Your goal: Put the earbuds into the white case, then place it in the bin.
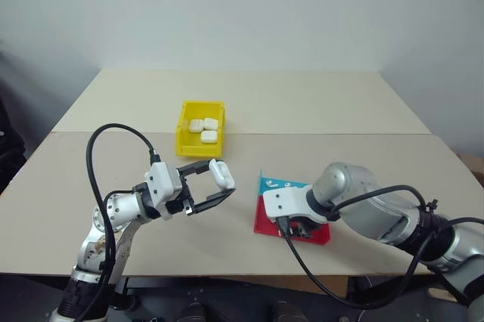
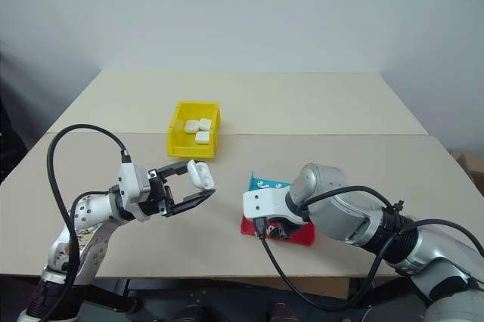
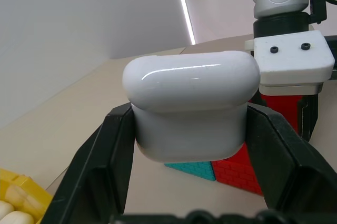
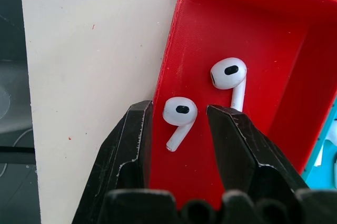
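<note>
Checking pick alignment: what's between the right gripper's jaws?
In the right wrist view, one earbud lies between the jaws of the right gripper, on the red tray floor. A second earbud lies just beyond them.

A flat red and blue tray (image 1: pixel 268 218) lay near the front edge of a beige table (image 1: pixel 318 110). A plain white wall (image 1: pixel 242 12) stood behind the table.
</note>
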